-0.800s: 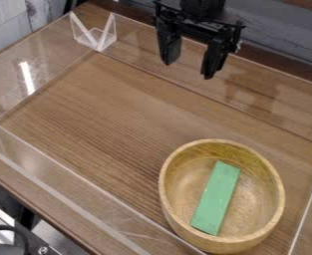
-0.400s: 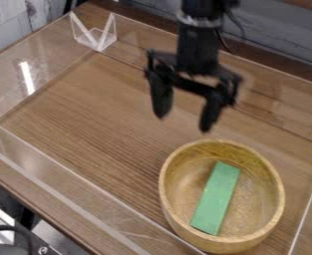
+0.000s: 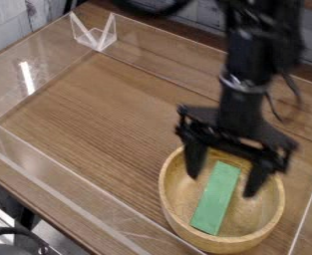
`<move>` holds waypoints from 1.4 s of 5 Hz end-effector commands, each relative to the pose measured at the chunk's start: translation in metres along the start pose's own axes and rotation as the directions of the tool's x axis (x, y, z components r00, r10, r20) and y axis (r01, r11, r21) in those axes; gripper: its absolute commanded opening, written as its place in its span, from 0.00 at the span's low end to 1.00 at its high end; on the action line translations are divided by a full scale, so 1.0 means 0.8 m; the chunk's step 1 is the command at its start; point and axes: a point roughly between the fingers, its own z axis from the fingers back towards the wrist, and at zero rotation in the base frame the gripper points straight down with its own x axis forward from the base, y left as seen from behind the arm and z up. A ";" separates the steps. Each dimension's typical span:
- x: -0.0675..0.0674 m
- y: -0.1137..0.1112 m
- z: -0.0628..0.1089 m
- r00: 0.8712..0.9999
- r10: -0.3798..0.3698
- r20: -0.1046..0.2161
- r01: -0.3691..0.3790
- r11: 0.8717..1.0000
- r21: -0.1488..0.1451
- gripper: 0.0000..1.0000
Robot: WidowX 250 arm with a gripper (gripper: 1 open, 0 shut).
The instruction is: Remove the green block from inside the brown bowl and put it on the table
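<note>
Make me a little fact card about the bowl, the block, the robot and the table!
bowl: round, light brown, on the table, holding the block
green block: flat and long, lying inside the brown bowl
robot arm: black, reaching in over the bowl
jaws: open, above the bowl
table: brown wood
block on table yet: no

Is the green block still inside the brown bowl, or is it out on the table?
Inside: the green block lies within the rim of the brown bowl, the jaws just above.
</note>
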 end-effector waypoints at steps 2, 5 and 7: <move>0.013 0.008 0.002 0.996 0.060 0.065 -0.055 0.996 -0.067 1.00; 0.023 0.017 -0.009 0.996 0.077 0.053 -0.072 0.993 -0.094 1.00; 0.027 0.018 -0.011 0.996 0.082 0.041 -0.078 0.991 -0.107 1.00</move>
